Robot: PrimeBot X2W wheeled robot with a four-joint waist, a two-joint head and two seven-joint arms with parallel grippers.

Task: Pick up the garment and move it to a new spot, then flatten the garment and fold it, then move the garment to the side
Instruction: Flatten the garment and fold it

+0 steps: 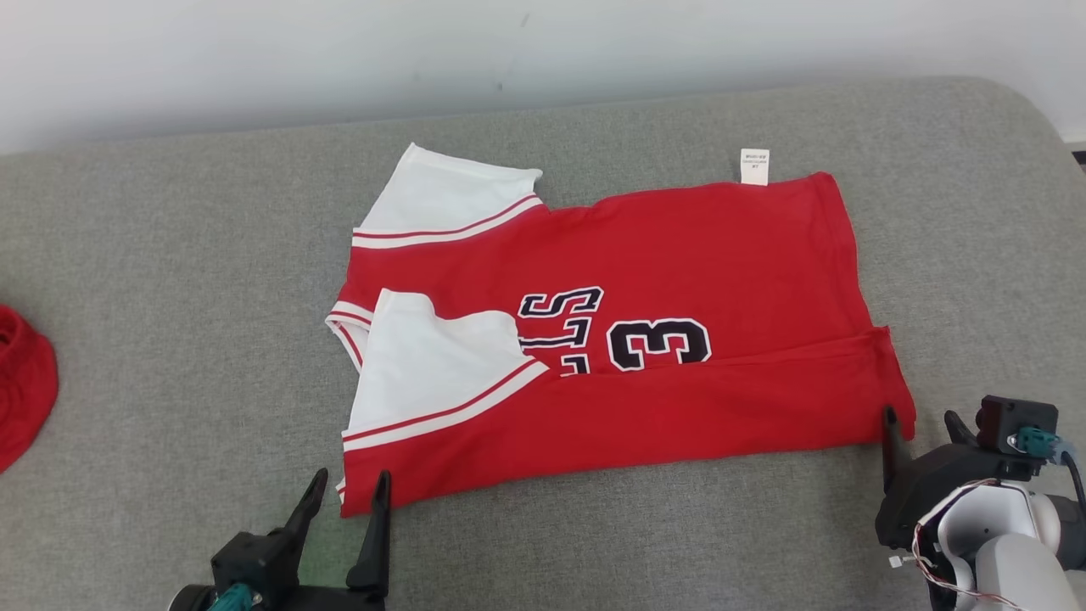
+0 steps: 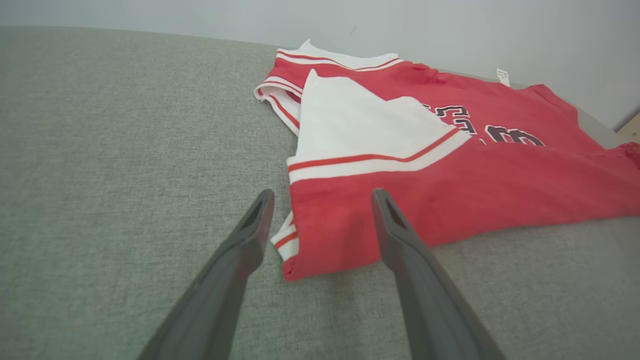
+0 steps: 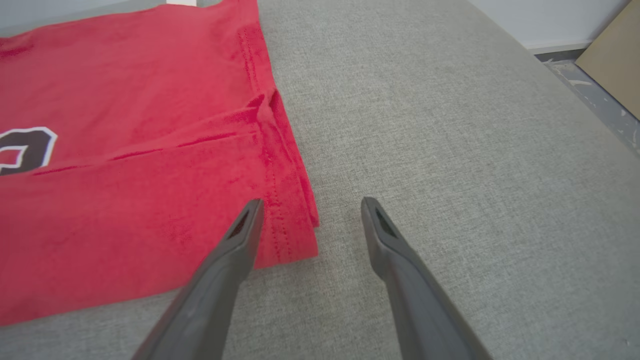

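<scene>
The garment (image 1: 730, 246), a red jersey with white sleeves and a dark number on it, lies spread on the grey padded surface (image 1: 170, 255), ahead of both claws and spanning the gap between them. Its near long edge is folded up over the body, covering the lower part of the printed letters and number.

The left claw (image 1: 352, 475) is open and holds nothing. The near left corner of the garment sits at its fingertips: in the left wrist view the red corner with its white striped trim lies between the two fingers, and the right finger overlaps the fabric. Whether the tips touch the cloth cannot be told. One white sleeve lies folded onto the red body just ahead of this claw, and the other lies farther ahead.

The right claw (image 1: 920, 416) is also spread wide and empty. The near right hem corner lies at its left finger, and bare surface lies under its right finger.

A small white label (image 1: 754, 166) sticks out from the garment's far edge, well ahead of the right claw. Another red cloth item (image 1: 21, 390) lies well off to the left of the left claw.
</scene>
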